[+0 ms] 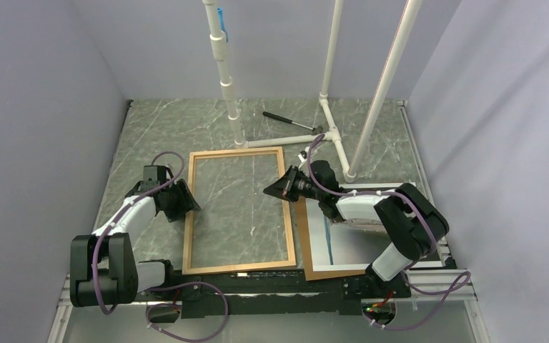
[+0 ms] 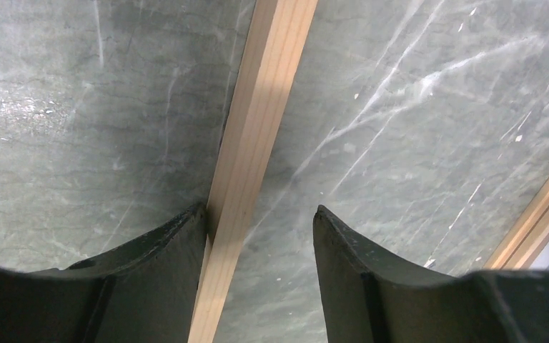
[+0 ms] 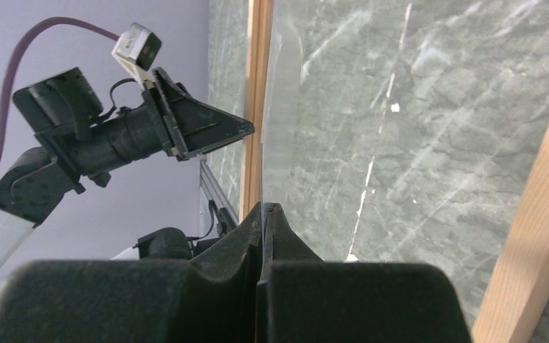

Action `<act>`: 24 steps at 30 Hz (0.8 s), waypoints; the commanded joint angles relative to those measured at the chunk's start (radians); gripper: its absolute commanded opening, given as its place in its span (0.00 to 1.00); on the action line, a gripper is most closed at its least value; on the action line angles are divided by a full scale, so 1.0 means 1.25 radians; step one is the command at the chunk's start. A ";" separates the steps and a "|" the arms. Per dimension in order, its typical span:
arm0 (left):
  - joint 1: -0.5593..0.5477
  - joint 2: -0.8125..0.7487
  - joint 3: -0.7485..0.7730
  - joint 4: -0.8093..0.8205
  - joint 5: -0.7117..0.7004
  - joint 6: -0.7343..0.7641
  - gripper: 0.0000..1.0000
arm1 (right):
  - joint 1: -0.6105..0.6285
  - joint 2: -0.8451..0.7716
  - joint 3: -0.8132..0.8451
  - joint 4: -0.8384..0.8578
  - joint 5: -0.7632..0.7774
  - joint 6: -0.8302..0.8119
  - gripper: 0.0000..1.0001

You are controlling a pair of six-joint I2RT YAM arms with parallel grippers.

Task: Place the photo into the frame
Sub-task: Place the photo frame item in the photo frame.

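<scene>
Top external view: a thin light-wood rectangular frame point(image 1: 236, 151) lies flat mid-worktop on the grey-green marbled worktop point(image 1: 157, 128). The left gripper point(image 2: 261, 211) stands part open astride the frame's left rail, one finger touching it. The right gripper point(image 3: 264, 207) is closed, its tip just inside the right rail. A glossy grey-blue, white-bordered photo point(image 1: 350, 246) lies on a brown board point(image 1: 302, 246) near the worktop's near right corner.

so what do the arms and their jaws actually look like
The left arm and the right arm both alternate smooth white link shells with chunky black joint housings. A purple cable loops loosely along each arm. The jaws are matte black, broad at the root and tapering to thin curved tips, with a slightly grainy surface. No markings are legible.
</scene>
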 commanded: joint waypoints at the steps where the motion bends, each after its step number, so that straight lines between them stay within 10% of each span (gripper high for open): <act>1: -0.011 -0.010 0.000 0.035 0.085 -0.007 0.59 | 0.008 0.037 0.018 0.065 -0.021 0.032 0.00; 19: -0.011 0.003 -0.001 0.047 0.106 -0.004 0.61 | 0.009 0.023 0.018 0.048 -0.019 -0.061 0.00; 24: -0.011 0.006 -0.001 0.046 0.109 -0.004 0.62 | 0.009 0.020 0.028 0.031 -0.019 -0.080 0.16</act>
